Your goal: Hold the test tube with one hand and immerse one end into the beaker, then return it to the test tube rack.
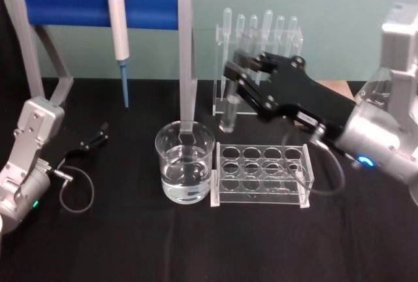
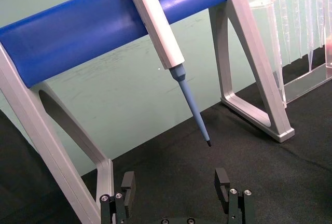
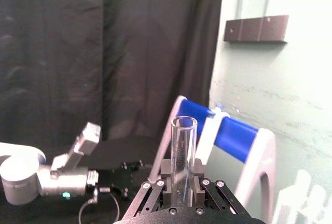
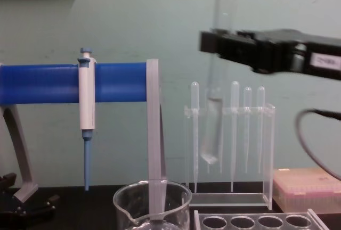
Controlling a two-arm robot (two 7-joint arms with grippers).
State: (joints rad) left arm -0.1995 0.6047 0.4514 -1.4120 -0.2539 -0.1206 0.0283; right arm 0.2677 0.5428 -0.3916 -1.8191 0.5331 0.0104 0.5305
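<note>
Lower left of the head view: the left gripper (image 1: 96, 136) rests parked on the table, jaws apart. Centre: the beaker (image 1: 185, 171) (part-filled) stands beside the empty tube rack (image 1: 261, 176). Right of centre: the right gripper (image 1: 238, 79), clamped on the test tube (image 1: 228, 113), holds it upright above and behind the rack. Only the return remains; open room lies leftward, bounded by the pipettor stand (image 1: 187, 60).

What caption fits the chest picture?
Right gripper holds the test tube high above and behind the rack.

Clear test tube (image 1: 228, 116) upright in right tool (image 1: 236, 81), water-filled beaker (image 1: 185, 170) below-left
</note>
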